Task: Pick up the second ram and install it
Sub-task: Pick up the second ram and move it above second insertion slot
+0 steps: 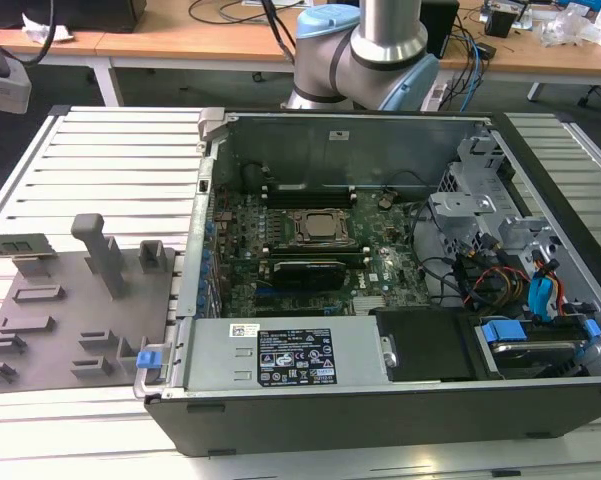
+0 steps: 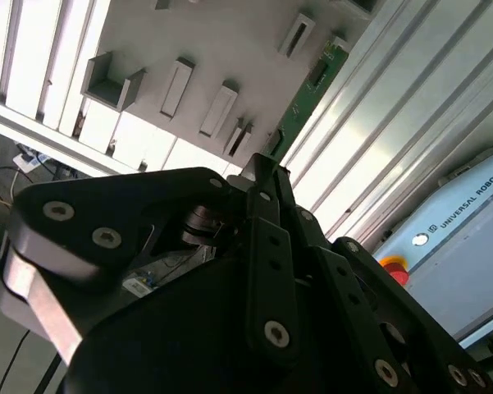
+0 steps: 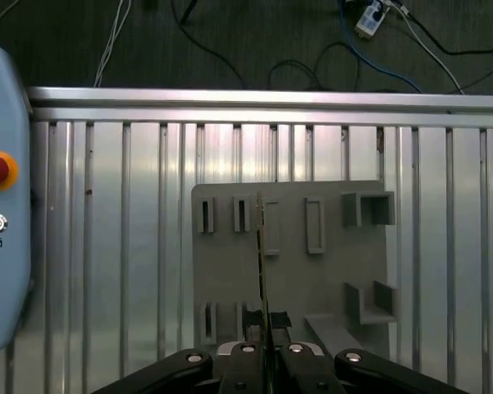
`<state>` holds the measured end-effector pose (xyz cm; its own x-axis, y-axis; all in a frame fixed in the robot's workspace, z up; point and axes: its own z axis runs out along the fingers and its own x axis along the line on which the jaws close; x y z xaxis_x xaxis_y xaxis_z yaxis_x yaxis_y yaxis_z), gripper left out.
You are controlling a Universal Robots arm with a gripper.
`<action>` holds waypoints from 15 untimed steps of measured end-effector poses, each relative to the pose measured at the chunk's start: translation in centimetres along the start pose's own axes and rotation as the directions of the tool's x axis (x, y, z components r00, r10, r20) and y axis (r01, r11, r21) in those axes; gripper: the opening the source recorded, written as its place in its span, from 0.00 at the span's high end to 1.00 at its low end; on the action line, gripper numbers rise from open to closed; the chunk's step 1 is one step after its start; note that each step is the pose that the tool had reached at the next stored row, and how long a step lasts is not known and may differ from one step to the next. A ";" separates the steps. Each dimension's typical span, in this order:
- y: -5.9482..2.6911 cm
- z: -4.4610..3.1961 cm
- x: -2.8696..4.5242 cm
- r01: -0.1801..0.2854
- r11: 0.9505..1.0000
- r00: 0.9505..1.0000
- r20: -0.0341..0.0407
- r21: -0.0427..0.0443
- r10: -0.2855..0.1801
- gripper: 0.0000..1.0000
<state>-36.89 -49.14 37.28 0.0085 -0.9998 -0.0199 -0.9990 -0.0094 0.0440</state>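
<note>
The black gripper is closest, and its fingers are squeezed tight on the second ram. This thin green stick pokes out from the fingertips over the grey tray on the ridged metal table.

Green ram, black fingers, grey fixture plate.

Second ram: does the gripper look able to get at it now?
Yes, it seems: in both wrist views the gripper is shut on the second ram, above the gray fixture plate.
</note>
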 end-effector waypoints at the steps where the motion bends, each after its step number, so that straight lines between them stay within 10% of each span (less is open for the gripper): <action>1: 0.01 -0.13 -0.01 0.000 1.000 1.000 0.000 0.000 0.000 0.86; 15: 0.10 -2.38 -0.29 0.000 1.000 1.000 0.000 0.000 0.000 0.86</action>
<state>-36.89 -48.90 39.66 0.0085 -0.9998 -0.0199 -0.9990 -0.0093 0.0440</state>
